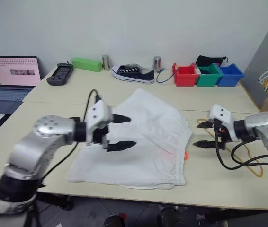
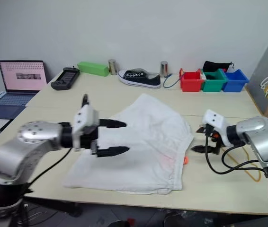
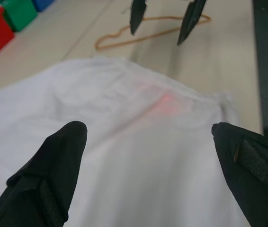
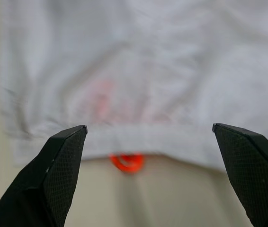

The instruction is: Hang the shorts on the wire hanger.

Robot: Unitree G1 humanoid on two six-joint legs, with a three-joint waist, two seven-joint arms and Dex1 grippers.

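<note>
Shorts (image 1: 143,142) lie spread flat on the tabletop (image 1: 219,101), waistband toward the robot's right, with the orange-red drawstring (image 4: 127,162) peeking out at that edge. Just beyond, further right, the wire hanger (image 3: 138,35) lies on the tabletop. Above the fabric hovers the left gripper (image 1: 122,132), fingers spread wide and holding nothing. Beside the waistband, the right gripper (image 1: 205,134) is equally spread and empty, over the hanger.
</note>
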